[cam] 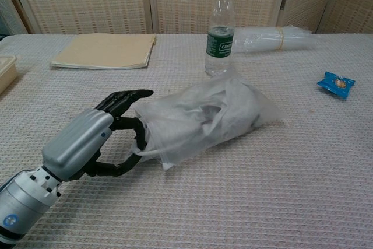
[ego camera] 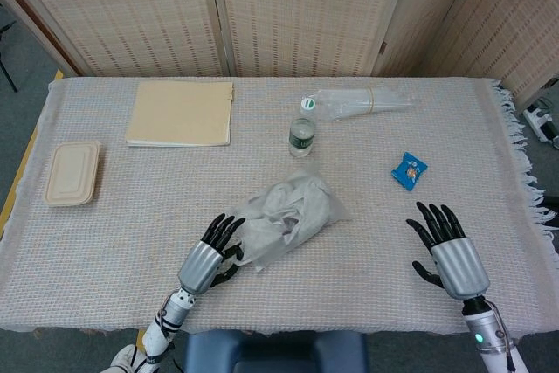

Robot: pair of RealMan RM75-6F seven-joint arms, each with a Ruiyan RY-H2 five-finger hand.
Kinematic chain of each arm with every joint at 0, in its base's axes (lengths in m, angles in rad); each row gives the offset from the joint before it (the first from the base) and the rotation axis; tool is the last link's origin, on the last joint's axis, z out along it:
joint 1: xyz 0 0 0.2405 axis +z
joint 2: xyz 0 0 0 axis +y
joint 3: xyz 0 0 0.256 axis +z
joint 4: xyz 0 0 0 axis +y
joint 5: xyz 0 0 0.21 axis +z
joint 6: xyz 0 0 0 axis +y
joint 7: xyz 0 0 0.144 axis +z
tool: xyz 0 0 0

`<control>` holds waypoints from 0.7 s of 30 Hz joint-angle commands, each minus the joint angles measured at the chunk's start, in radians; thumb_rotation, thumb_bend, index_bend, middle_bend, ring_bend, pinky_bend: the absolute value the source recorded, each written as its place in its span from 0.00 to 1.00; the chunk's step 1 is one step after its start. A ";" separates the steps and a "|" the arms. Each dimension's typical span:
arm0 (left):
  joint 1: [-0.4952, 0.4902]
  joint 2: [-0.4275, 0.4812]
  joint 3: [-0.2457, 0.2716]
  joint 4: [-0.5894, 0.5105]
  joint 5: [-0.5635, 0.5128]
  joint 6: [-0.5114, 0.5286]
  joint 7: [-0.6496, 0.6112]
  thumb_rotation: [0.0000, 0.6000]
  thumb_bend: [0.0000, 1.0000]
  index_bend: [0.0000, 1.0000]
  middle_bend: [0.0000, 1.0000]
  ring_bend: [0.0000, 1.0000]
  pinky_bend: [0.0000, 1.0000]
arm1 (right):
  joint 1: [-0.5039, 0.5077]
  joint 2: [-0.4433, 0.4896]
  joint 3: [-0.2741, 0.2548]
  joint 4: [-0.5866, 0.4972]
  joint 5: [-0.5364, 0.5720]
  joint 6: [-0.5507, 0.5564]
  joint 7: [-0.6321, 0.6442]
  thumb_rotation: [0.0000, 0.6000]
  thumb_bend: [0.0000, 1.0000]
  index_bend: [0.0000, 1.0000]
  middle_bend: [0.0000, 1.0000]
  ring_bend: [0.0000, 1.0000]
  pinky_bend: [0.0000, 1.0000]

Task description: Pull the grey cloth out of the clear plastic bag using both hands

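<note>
The clear plastic bag (cam: 204, 118) is lying near the middle of the desk (ego camera: 131, 216), in front of the water bottle (cam: 221, 30), with the grey cloth (cam: 201, 112) bunched inside it. The left hand (cam: 96, 138) is working at the bag's near end, its fingers (cam: 125, 98) curling around the crumpled opening; it seems to be pinching the plastic, though the film is hiding the contact. The right hand (ego camera: 447, 249) is hovering well apart, holding nothing, fingers spread. The opening grasp is under way. Next, the right hand needs to be reaching across for the bag so the cloth can be drawn free.
</note>
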 commanded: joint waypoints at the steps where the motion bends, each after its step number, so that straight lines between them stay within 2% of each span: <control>1: 0.004 0.012 0.001 -0.021 0.000 0.006 0.005 1.00 0.54 0.69 0.11 0.00 0.00 | 0.053 -0.068 0.040 0.046 0.041 -0.060 -0.025 1.00 0.20 0.33 0.00 0.00 0.00; 13: 0.005 0.074 0.000 -0.108 0.003 0.022 0.035 1.00 0.54 0.69 0.11 0.00 0.00 | 0.129 -0.261 0.087 0.199 0.113 -0.110 0.006 1.00 0.23 0.44 0.00 0.00 0.00; 21: 0.004 0.092 -0.003 -0.131 0.000 0.009 0.047 1.00 0.54 0.69 0.11 0.00 0.00 | 0.174 -0.394 0.114 0.330 0.135 -0.104 0.024 1.00 0.23 0.49 0.02 0.00 0.00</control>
